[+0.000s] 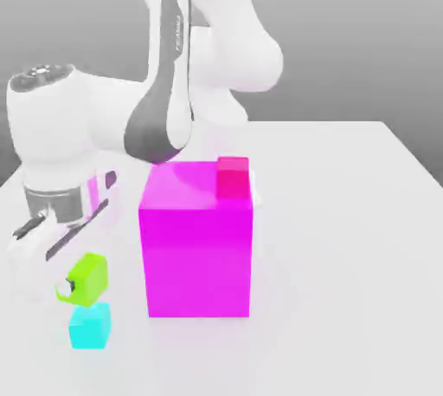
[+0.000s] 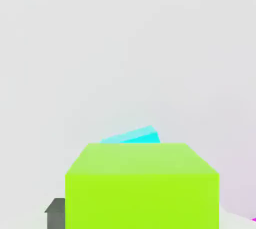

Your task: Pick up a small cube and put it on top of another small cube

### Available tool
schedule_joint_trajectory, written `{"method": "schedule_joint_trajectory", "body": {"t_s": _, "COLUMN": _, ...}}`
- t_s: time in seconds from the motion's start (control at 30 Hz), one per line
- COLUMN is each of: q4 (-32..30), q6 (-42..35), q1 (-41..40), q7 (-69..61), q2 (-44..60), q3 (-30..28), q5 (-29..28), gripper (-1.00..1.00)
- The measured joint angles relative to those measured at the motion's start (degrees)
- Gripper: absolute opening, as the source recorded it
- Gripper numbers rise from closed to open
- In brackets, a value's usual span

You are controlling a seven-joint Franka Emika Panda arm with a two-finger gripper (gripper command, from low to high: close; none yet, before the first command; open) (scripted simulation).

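While the pincer (image 1: 76, 284) grips it, the lime-green cube (image 1: 89, 277) hangs above the cyan cube (image 1: 91, 326).

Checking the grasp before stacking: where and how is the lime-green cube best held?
By two opposite flat side faces of the lime-green cube, from above, as the end effector holds it now. That leaves its underside free to set on the cyan cube.

The held small cube (image 1: 89, 274) hangs just above another small cube (image 1: 91, 326), left of the big block (image 1: 199, 252).
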Motion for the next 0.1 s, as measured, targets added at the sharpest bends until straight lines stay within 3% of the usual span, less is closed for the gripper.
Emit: {"method": "schedule_joint_trajectory", "body": {"t_s": 0.1, "q4": 0.0, "q6": 0.0, "q1": 0.0, "q7": 0.0, "q2": 0.0, "q3": 0.0, "q5": 0.0, "gripper": 1.0}}
